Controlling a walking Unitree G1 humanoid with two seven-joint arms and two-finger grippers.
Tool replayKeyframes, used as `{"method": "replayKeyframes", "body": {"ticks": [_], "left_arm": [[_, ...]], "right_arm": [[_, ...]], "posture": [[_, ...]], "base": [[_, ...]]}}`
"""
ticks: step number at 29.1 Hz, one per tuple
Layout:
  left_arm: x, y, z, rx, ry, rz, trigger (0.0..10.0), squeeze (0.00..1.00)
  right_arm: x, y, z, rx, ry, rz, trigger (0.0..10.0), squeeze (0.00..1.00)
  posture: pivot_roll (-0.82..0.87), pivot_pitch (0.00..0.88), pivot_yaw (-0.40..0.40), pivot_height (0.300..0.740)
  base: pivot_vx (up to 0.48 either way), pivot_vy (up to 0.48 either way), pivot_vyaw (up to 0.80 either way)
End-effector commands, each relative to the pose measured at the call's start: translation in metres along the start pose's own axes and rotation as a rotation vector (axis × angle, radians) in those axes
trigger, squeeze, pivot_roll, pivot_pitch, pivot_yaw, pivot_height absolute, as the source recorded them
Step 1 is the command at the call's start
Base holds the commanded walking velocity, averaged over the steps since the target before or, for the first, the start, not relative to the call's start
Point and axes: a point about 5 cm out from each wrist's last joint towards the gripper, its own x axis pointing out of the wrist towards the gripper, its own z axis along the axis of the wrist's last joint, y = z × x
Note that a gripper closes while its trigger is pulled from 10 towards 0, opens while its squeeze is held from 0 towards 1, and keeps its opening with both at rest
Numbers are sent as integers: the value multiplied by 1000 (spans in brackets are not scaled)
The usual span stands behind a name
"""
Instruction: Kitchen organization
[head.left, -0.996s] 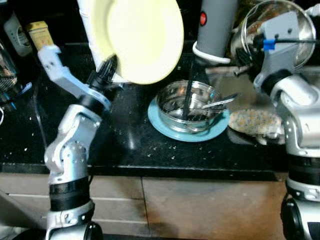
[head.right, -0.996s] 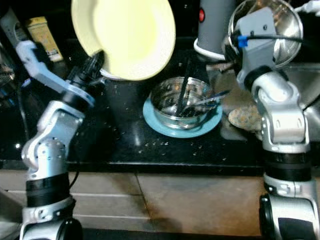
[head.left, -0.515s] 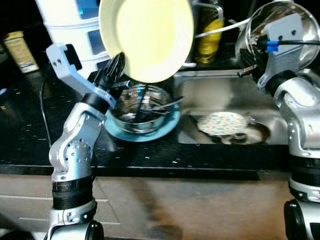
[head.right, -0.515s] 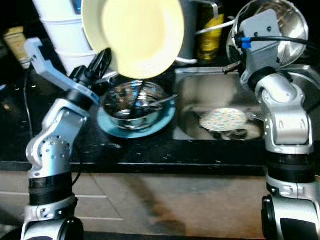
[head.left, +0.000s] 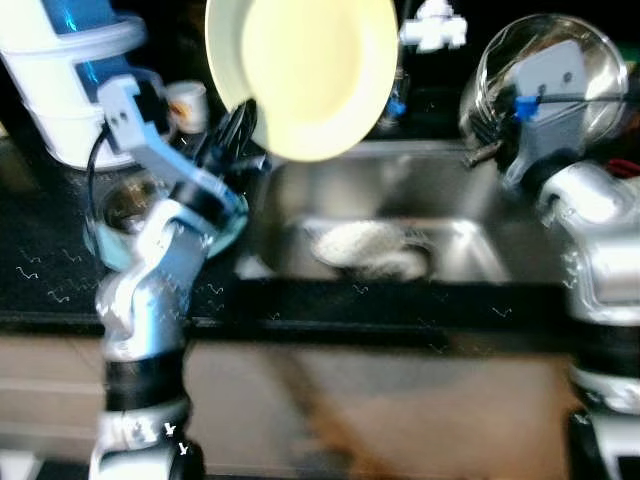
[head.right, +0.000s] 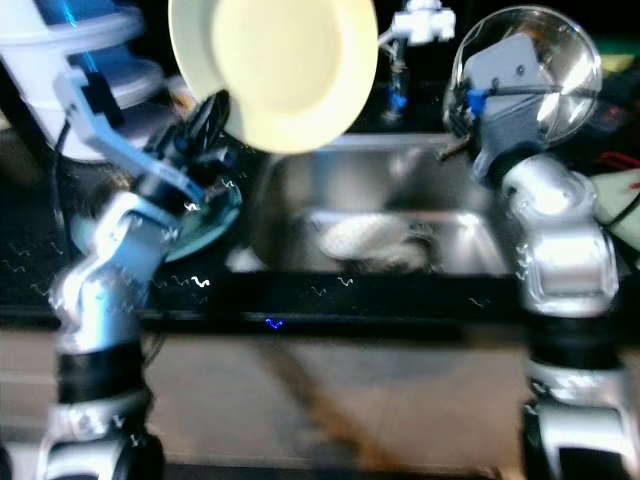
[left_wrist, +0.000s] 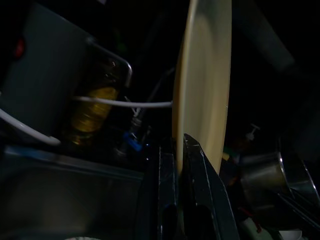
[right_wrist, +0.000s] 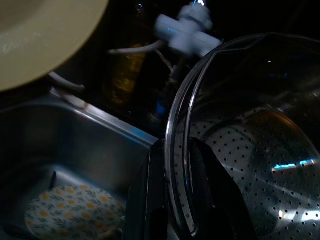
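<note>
Above the sink (head.left: 470, 245), left gripper (left_wrist: 177, 145) clamps a yellow plate (head.left: 305, 65); right gripper (right_wrist: 175, 150) clamps a steel strainer (head.right: 545, 75).

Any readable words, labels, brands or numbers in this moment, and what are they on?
None can be read.
The bottle behind the sink shows no legible label; too dark.
The yellow plate in the left gripper is plain.
The steel strainer in the right gripper bears no marking.
</note>
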Motion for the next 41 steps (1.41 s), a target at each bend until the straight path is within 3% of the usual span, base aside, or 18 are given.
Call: {"method": "replayKeyframes", "body": {"ticks": [1,6,13,17,19,22,30,34,38,41], "left_arm": [[0,-1,-1,-24,0,-5,10000,0],[-2,3,-8,-41,38,16,10000,0],[-6,17,-23,28,135,107,10000,0],[-8,33,-38,42,237,198,10000,0],[-12,50,-53,9,321,269,10000,0],[-10,51,-59,14,359,234,10000,0],[1,47,-70,124,478,170,10000,0],[-1,50,-85,226,609,153,10000,0],[-5,53,-93,269,674,164,10000,0],[-7,56,-97,252,692,181,10000,0]], "right_arm": [[0,2,6,-12,-23,8,10000,0],[0,3,6,-17,-18,17,10000,0],[-1,5,4,-33,0,34,10000,0],[0,10,1,-55,19,68,10000,0],[1,13,-2,-90,53,77,10000,0],[2,17,-7,-116,90,89,10000,0],[1,27,-9,-118,113,128,10000,0],[-1,34,-8,-129,126,185,10000,0],[-3,36,-7,-143,133,206,10000,0],[-4,38,-7,-144,134,212,10000,0]], "posture": [[-46,0,18,740],[-48,0,19,740],[-47,0,19,740],[-48,0,21,740],[-48,0,20,740],[-57,0,23,740],[-65,0,29,740],[-71,0,32,740],[-77,0,35,740],[-80,0,38,740]], "base": [[0,0,0],[0,0,0],[0,0,0],[0,0,0],[0,0,0],[0,0,0],[0,0,0],[0,0,0],[0,0,0],[0,0,0]]}}
